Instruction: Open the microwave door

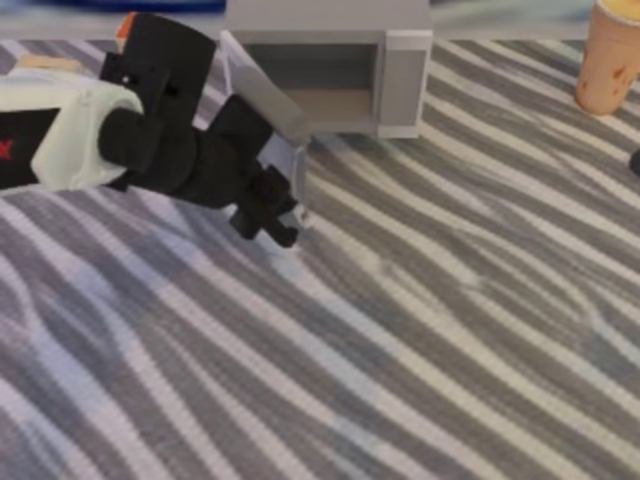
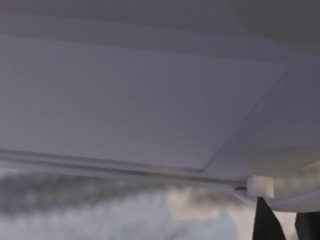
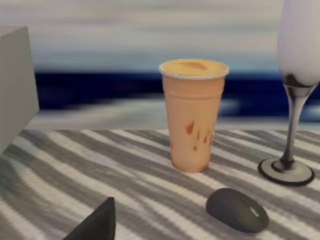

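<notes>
At the microwave [image 1: 400, 80], left tool [image 1: 290, 225] grips the handle of the swung-open microwave door [image 1: 265, 95].

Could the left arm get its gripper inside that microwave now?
Probably not: the microwave door stands swung wide, leaving the microwave cavity exposed, but the left gripper sits at the door's outer edge, the door between.

Orange cup [image 3: 192, 115], stemmed glass [image 3: 295, 90], dark mouse [image 3: 237, 210], grey striped tablecloth [image 1: 420, 330]
</notes>
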Tool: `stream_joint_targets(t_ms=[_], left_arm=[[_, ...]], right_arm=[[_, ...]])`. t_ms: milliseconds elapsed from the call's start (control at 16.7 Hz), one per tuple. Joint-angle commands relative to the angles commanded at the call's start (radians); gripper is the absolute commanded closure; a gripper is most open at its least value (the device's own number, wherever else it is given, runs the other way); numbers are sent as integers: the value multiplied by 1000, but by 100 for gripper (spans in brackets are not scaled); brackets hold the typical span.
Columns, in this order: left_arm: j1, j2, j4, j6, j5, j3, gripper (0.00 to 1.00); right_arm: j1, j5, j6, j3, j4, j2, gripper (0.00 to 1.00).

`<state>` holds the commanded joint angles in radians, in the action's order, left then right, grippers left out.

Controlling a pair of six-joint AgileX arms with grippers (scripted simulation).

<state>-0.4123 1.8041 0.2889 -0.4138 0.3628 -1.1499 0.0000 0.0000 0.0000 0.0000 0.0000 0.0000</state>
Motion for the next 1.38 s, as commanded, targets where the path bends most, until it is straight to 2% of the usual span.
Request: stream_joint_targets(t_ms=[360, 720, 1380], left_arm=[[-5, 0, 3, 1, 8, 5, 100], [29, -4, 30, -71, 47, -1, 100], [31, -3, 32, -75, 49, -1, 100]], right_arm=[[0, 0, 0, 0, 0, 0, 0], [0, 0, 0, 0, 0, 0, 0], [0, 0, 0, 0, 0, 0, 0]])
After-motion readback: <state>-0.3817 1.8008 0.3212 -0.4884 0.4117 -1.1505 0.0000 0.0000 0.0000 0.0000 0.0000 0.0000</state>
